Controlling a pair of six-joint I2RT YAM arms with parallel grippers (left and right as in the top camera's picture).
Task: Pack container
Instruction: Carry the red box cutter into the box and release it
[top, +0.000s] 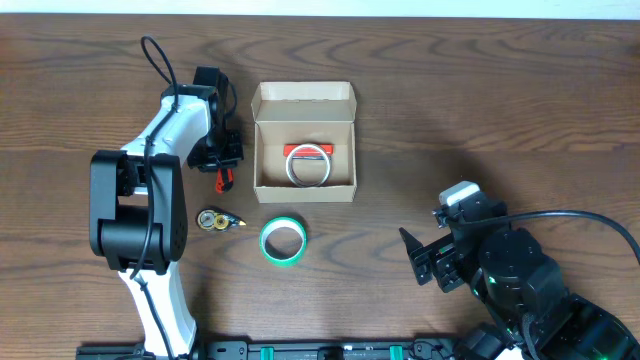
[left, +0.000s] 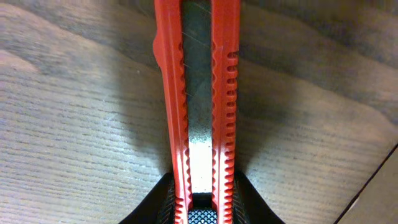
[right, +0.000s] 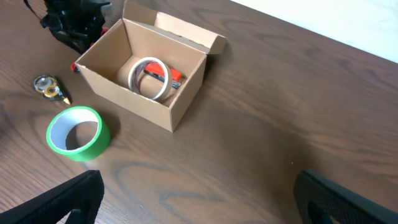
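Note:
The container is a small open tan cardboard box with its lid flap folded back. It holds a white tape roll and a red item. It also shows in the right wrist view. My left gripper is just left of the box, shut on a red utility knife that lies lengthwise between the jaws over the table. Its red end shows in the overhead view. My right gripper is open and empty at the front right, its fingers wide apart.
A green tape roll lies in front of the box, also in the right wrist view. A small brass-coloured round item with a tail lies to its left. The table is dark wood.

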